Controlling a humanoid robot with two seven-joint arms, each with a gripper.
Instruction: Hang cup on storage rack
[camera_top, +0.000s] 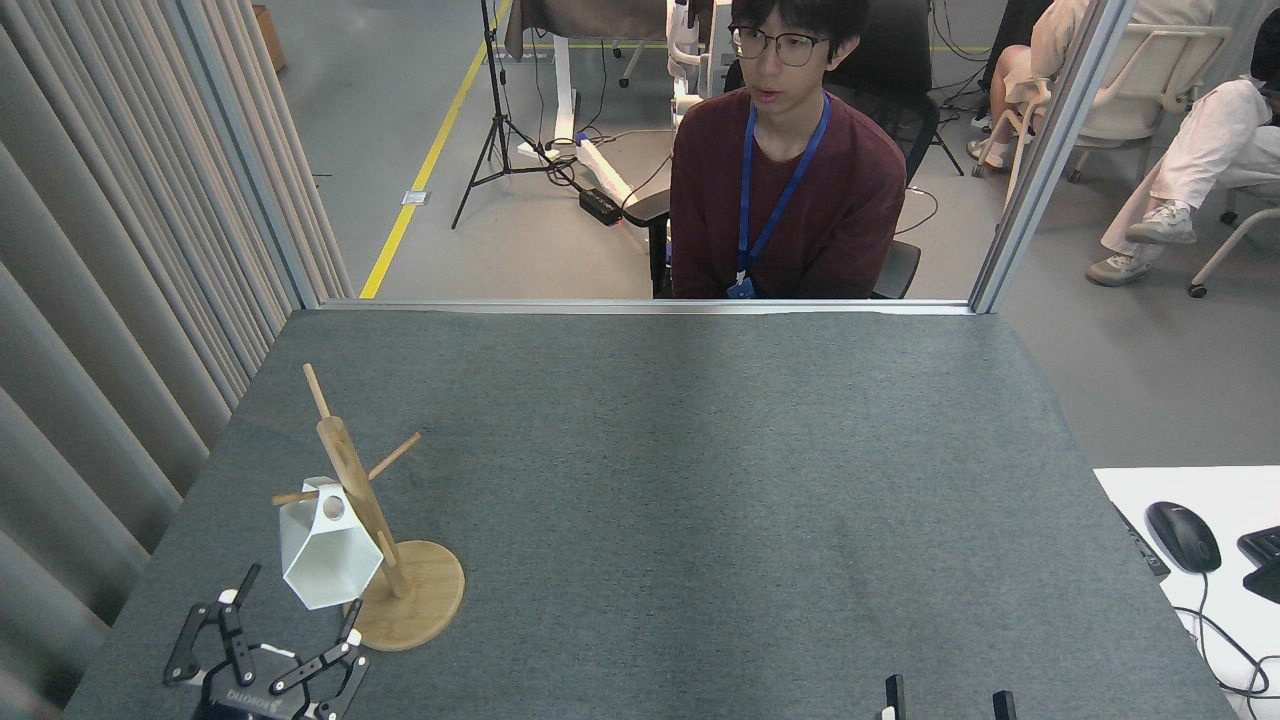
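Hanging from a peg is where the cup (328, 550) now sits in the head view: its ring handle is threaded over the thin peg that points toward nine o'clock from the post of the storage rack (375, 540), and the white faceted body dangles just left of the post, base tilted down toward the desk (700, 480). From the round disc base the left gripper (268, 640) lies at about seven o'clock, low at the frame's edge, its fingers (232, 625) spread wide with nothing between them and clear air separating them from the cup. Only two dark tips of the right gripper (950, 700) show at the bottom edge, toward five o'clock, too little to tell whether it is open or closed. A person sits beyond the far edge at twelve o'clock, and a computer mouse (1182, 536) rests on a white surface at three o'clock.

By my judgement the release step is in hand and the hanging looks done. What the next move calls for is a straight retreat of the left arm toward six o'clock, low and away, without brushing the cup or nudging the disc base, since the rack looks light enough to tip
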